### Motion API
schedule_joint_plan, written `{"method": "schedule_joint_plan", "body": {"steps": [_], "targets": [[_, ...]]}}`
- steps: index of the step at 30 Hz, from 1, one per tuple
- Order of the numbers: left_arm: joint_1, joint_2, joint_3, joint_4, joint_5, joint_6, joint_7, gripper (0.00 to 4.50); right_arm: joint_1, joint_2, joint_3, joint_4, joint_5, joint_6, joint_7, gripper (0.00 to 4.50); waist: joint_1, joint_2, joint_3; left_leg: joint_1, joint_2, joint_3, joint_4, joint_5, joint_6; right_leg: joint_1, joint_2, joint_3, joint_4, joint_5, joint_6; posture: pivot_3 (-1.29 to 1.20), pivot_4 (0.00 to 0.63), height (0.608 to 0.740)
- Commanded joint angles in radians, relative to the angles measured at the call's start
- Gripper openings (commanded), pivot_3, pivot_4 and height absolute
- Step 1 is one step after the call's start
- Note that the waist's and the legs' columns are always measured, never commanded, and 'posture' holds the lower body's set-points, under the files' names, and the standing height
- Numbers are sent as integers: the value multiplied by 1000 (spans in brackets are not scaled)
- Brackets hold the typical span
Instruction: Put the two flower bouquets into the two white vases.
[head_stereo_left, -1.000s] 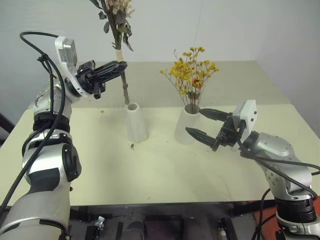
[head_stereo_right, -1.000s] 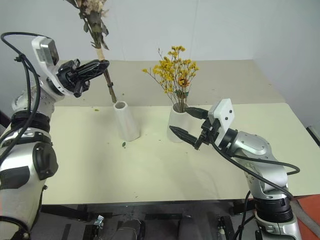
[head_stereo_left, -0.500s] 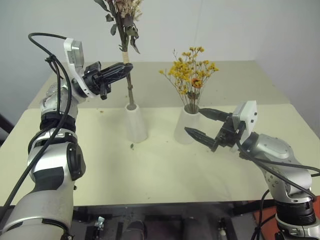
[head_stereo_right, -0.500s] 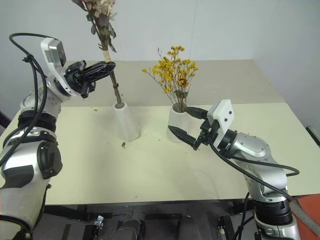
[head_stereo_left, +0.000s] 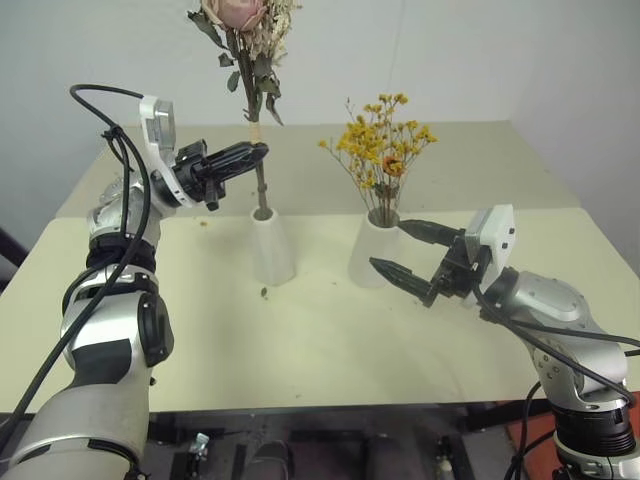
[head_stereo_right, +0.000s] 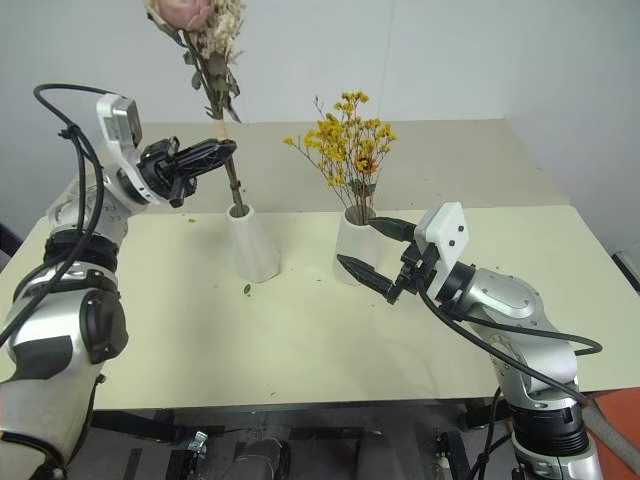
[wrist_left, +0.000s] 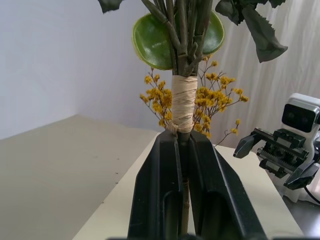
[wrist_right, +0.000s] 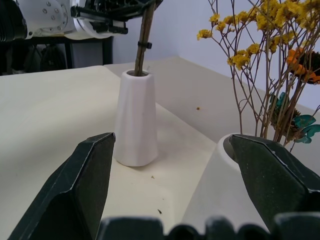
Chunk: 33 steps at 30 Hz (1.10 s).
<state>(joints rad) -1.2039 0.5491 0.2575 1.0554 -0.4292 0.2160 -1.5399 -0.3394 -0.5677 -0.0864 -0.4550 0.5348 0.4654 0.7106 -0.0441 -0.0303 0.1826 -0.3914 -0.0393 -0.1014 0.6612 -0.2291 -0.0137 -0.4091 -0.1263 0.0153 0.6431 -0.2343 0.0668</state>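
The pink rose bouquet (head_stereo_left: 245, 30) stands nearly upright, its brown stem (wrist_right: 144, 37) reaching down into the mouth of the slim white vase (head_stereo_left: 271, 248). My left gripper (head_stereo_left: 255, 155) is shut on that stem just below its pale raffia wrap (wrist_left: 184, 102), a little above the vase. The spray of yellow blossoms (head_stereo_left: 383, 145) stands in the stouter white vase (head_stereo_left: 375, 250) to the right. My right gripper (head_stereo_left: 390, 244) is open beside that vase on its right, fingers pointing at it, with nothing between them.
Both vases stand mid-table on a cream tabletop (head_stereo_left: 300, 350), with a second tabletop (head_stereo_left: 480, 160) behind and a wall beyond. Small green leaf bits (head_stereo_left: 264, 292) lie in front of the slim vase. There is free surface in front of the vases.
My left gripper has sunk with the rose bouquet and shifted slightly right; the stem end went from the vase's rim down into its mouth. The right arm kept still.
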Motion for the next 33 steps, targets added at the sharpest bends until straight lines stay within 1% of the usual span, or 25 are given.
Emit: {"method": "schedule_joint_plan", "body": {"steps": [1, 13, 30, 32, 33], "targets": [[2, 7, 9, -43, -4, -10, 8, 14, -1, -9, -29, -42, 23, 2, -10, 4300, 1, 0, 0, 0, 0, 0, 0, 0, 0, 0, 0, 0, 0, 0, 0, 0, 150, 740], [54, -1, 2, -87, -6, 7, 35, 14, -4, -6, -25, -40, 20, 0, -12, 4300, 1, 0, 0, 0, 0, 0, 0, 0, 0, 0, 0, 0, 1, 0, 0, 0, 150, 740], [176, -11, -1, -260, -29, 78, 94, 14, -52, -13, -5, -34, 33, 0, 11, 4300, 1, 0, 0, 0, 0, 0, 0, 0, 0, 0, 0, 0, 1, 0, 0, 0, 150, 740], [187, -10, -1, -286, -34, 96, 99, 716, -54, -12, -4, -32, 33, 0, 13, 4300, 0, 0, 0, 0, 0, 0, 0, 0, 0, 0, 0, 0, 1, 0, 0, 0, 150, 740], [191, -8, -1, -299, -37, 106, 101, 932, -55, -12, -3, -30, 33, 1, 14, 4300, 0, 0, 0, 0, 0, 0, 0, 0, 0, 0, 0, 0, 1, 0, 0, 0, 150, 740]]}}
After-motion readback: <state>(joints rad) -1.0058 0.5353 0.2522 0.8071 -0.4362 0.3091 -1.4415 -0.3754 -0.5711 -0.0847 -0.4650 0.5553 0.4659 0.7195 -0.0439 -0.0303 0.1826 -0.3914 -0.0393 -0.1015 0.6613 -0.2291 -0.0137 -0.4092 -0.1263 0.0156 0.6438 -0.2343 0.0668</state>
